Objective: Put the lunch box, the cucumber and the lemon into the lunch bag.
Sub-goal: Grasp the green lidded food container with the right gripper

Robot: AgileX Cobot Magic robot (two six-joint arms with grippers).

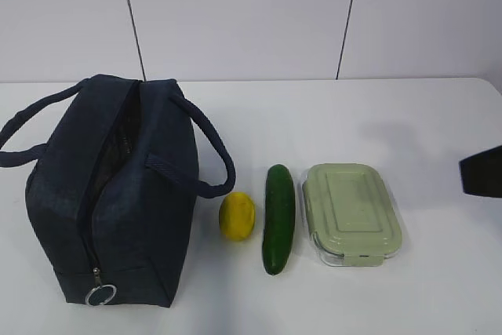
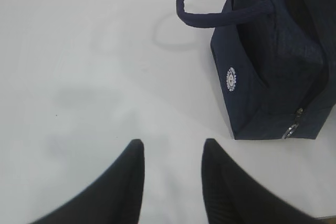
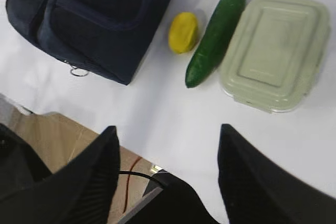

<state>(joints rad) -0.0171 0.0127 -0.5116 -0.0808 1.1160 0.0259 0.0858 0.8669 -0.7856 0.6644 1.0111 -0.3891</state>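
Observation:
The dark navy lunch bag [image 1: 110,194] stands at the left of the white table, its top zipper parted and its ring pull [image 1: 100,294] at the near end. To its right lie the yellow lemon [image 1: 236,216], the dark green cucumber [image 1: 278,217] and the lunch box [image 1: 353,213] with its pale green lid, side by side. My right gripper [image 3: 168,128] hangs open and empty above the table's near edge, well short of the lemon [image 3: 182,32], cucumber [image 3: 215,35] and lunch box [image 3: 275,51]. My left gripper [image 2: 173,142] is open over bare table, left of the bag [image 2: 273,77].
A dark part of the right arm [image 1: 481,172] shows at the right edge of the exterior view. Beyond the table's front edge the right wrist view shows brown floor [image 3: 52,140] and a black cable. A white panelled wall [image 1: 251,13] stands behind the table.

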